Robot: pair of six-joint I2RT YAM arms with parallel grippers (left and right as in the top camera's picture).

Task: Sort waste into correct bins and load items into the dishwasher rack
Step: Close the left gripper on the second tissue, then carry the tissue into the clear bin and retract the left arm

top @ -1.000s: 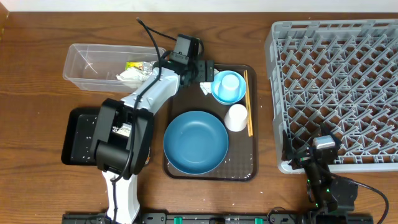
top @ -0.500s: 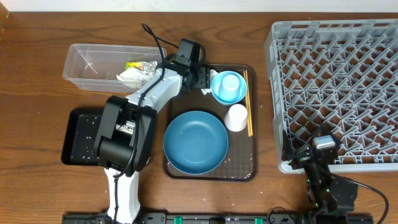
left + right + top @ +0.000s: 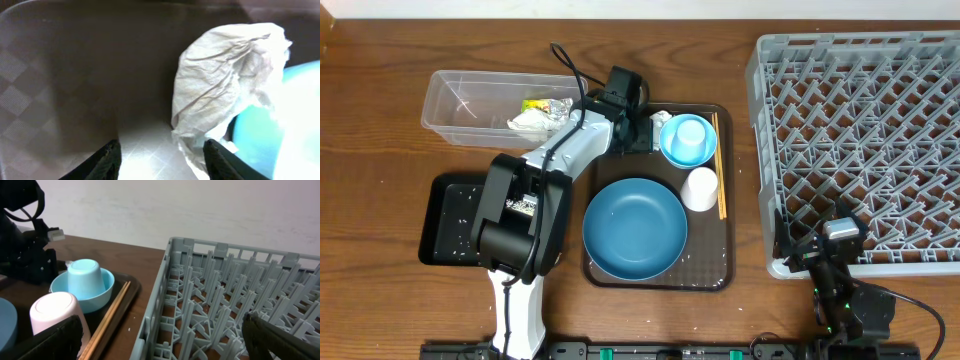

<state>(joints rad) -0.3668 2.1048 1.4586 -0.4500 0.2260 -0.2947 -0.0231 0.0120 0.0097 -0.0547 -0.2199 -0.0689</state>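
Off-centre pinch, likely to slip

Left hand [image 3: 165, 159] half open, gripping nothing; the crumpled white tissue [image 3: 225, 85] leans against the small light blue bowl [image 3: 252, 135], nearer one finger, so closing may graze it or nudge the bowl.

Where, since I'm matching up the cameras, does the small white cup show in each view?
Overhead: small white cup on the brown tray, right of the blue plate.
Left wrist: not in it.
Right wrist: cup at bottom left, before the light blue bowl.
Shared landmark: the chopsticks, just right of the cup.
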